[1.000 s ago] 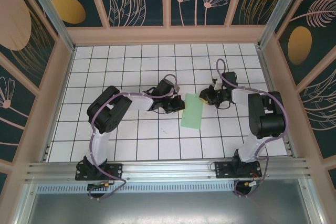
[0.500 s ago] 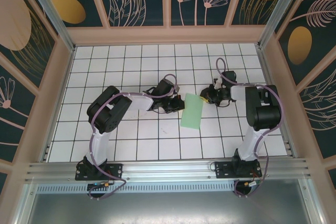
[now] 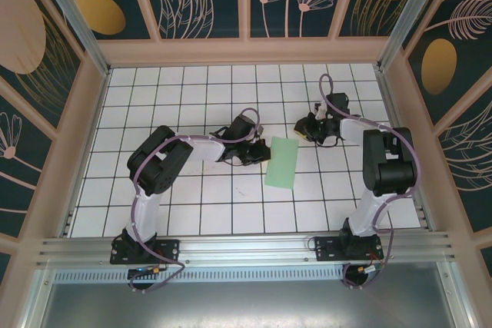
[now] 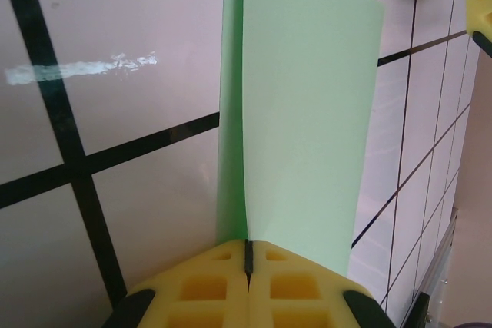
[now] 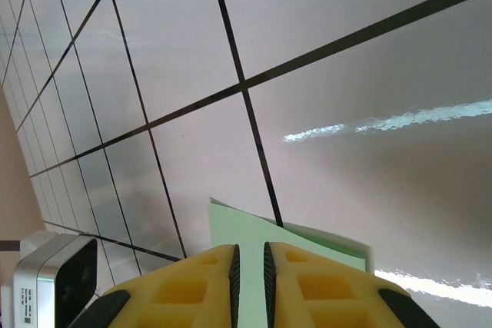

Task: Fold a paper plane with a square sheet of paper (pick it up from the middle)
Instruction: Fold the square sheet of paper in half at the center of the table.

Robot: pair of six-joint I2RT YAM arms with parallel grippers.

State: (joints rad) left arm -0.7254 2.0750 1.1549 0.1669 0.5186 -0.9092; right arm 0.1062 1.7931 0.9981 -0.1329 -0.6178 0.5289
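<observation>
Sheet of paper (image 3: 282,164): pale mint green, folded into a narrow rectangle. It sits on the table (image 3: 192,105) a little right of centre, about midway between the far and near edges. Long side runs far-to-near with a slight tilt. The table is white with dark grid lines.

Left fingers (image 3: 264,153) are at the sheet's left long edge, toward its far half. In the left wrist view the yellow left fingers (image 4: 257,266) are clenched tight with no gap at the seam. The sheet of paper (image 4: 307,113) comes straight out from between them, so they are grasping it. The pinch is on the fold: the crease runs away from the seam, with a narrow darker strip left of it and a wider lit panel right of it. Can't tell if the pinched edge is off the table.

Right fingers (image 3: 303,130) are just past the sheet's far right corner, on the side of the table's far edge. From above, can't tell whether they touch it. In the right wrist view the right fingers (image 5: 223,270) are part open, with a clear gap between them and the green sheet showing through it. A corner of the sheet of paper (image 5: 238,228) lies just past the tips, flat on the table. Can't tell whether they are grasping it.

A small silver box (image 5: 50,282) with a label is low left in the right wrist view, near the sheet.
</observation>
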